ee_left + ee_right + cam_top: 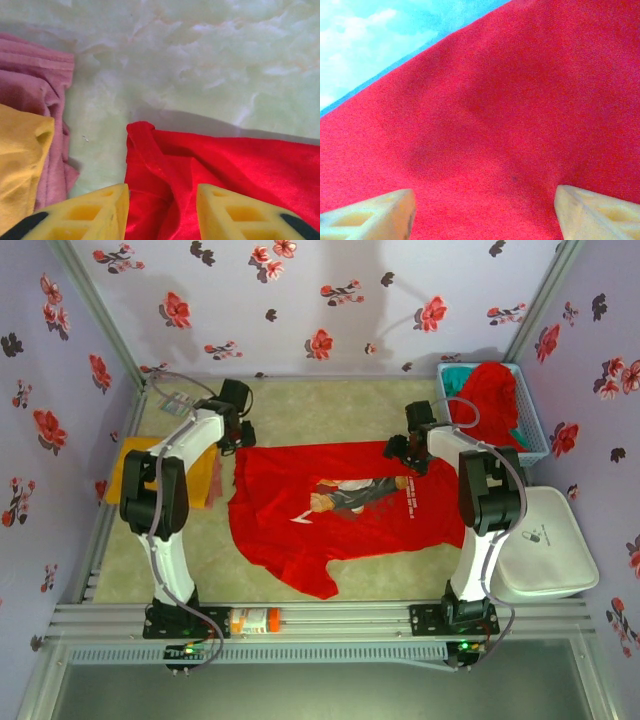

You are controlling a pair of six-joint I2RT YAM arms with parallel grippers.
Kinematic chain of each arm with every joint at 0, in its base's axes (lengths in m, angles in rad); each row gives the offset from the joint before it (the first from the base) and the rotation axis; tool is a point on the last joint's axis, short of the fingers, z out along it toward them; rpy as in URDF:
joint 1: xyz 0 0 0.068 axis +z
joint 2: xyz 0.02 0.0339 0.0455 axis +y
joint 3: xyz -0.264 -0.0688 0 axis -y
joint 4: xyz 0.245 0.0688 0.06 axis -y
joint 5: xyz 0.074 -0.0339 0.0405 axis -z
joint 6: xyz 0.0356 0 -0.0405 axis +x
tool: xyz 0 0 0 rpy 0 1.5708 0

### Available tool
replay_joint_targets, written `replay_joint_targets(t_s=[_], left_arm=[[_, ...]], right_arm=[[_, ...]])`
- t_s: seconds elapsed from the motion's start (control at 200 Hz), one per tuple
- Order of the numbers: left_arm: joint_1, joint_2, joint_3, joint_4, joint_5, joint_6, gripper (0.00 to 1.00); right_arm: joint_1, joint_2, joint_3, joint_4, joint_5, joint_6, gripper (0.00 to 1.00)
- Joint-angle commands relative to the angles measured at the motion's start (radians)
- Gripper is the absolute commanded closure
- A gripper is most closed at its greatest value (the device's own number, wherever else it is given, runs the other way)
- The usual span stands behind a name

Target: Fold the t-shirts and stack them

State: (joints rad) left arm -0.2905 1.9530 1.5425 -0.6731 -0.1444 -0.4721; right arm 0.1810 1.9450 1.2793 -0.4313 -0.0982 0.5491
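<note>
Cloth, soft and creased: we see the red t-shirt spread flat, with the left gripper and right gripper both spread-fingered over it.

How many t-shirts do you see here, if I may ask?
5: a printed red one spread mid-table; an orange-yellow one on a dull red one at left; a red one and a teal one in the blue basket. Others may be hidden.

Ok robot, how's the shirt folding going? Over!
Left gripper open at far left corner of printed bright red cloth t-shirt. Right gripper open over its far right edge. Shirt spread, unfolded. Nothing blocking.
</note>
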Motion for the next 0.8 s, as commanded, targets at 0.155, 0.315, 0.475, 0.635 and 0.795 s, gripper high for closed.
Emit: replay_joint_targets(t_s=[0.155,0.315,0.475,0.635,0.795], left_arm=[[0.001,0.085,-0.015,-0.085,-0.024,0.018,0.75],[0.048,0.095,-0.052,-0.104,-0.056,0.024,0.83],[0.087,0.09,-0.075,-0.109,-0.069,0.045,0.84],[0.089,0.034,-0.089,-0.103,-0.066,0.049,0.87],[0.086,-0.084,-0.141,-0.094,0.03,0.036,0.75]], right_arm=[[-0.007,0.001,-0.001,-0.041,-0.002,-0.022,0.26],[-0.008,0.0,-0.011,-0.038,0.006,-0.023,0.26],[-0.008,-0.001,-0.011,-0.038,0.002,-0.017,0.27],[-0.007,-0.025,-0.009,-0.027,-0.027,-0.018,0.27],[-0.002,-0.081,-0.019,-0.031,-0.049,-0.043,0.27]])
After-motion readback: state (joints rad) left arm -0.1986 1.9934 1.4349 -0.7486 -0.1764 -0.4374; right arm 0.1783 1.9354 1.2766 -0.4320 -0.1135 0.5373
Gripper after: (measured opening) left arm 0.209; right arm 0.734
